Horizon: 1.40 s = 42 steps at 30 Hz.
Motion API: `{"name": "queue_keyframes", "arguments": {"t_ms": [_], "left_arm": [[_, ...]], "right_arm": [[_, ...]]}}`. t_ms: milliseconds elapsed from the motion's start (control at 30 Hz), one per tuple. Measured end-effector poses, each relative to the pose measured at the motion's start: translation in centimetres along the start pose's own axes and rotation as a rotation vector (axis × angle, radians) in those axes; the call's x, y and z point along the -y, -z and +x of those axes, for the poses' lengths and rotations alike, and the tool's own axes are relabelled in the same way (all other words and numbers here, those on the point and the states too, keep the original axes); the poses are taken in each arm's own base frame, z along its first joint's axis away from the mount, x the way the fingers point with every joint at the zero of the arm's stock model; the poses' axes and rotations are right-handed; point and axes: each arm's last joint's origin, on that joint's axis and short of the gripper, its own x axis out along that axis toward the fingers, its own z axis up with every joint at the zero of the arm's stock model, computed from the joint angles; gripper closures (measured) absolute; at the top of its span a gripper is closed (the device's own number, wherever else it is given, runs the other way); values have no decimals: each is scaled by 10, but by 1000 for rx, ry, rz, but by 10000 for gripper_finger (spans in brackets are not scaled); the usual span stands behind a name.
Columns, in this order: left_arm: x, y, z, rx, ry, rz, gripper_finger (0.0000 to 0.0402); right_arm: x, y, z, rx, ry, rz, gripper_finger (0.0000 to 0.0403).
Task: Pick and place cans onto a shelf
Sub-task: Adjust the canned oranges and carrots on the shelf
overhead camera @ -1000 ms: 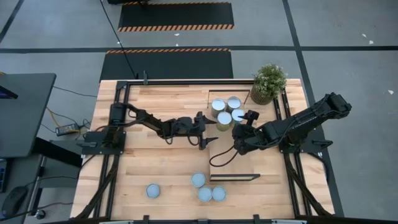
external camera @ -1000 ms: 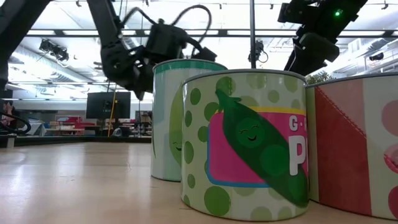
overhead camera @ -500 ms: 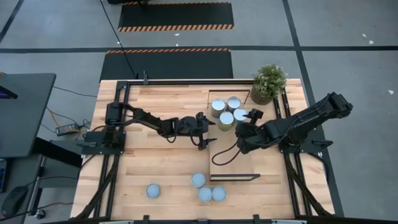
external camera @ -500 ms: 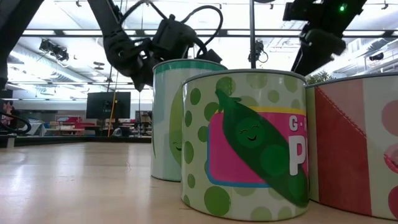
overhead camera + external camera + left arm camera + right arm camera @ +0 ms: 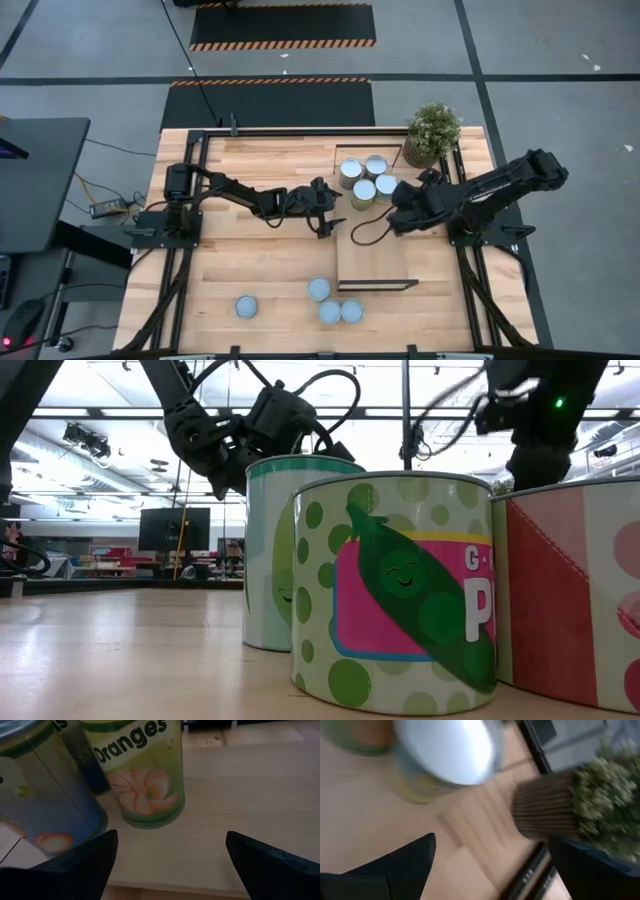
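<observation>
standing on shelf: four cans
waiting on table: four cans
left gripper: wide open, empty, beside shelf cans
right gripper: wide open, empty

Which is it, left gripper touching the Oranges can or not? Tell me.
Apart. The left wrist view shows bare wood between the open left gripper and the Oranges can.
</observation>
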Motion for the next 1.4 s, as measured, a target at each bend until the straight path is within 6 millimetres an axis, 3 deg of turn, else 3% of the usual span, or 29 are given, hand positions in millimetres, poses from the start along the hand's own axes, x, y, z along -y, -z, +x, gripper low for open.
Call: {"name": "queue_keyframes", "arguments": {"t_ms": [367,833,1400], "left_arm": [[0,3,0,-26,2,5,24],[0,1,0,-12,0,6,24],[-1,-1,0,9,-8,-3,24]], "right_arm": [[14,-3,32,-27,121,31,11],[27,1,33,186,24,66,25],[16,-7,42,179,-3,28,30]]}}
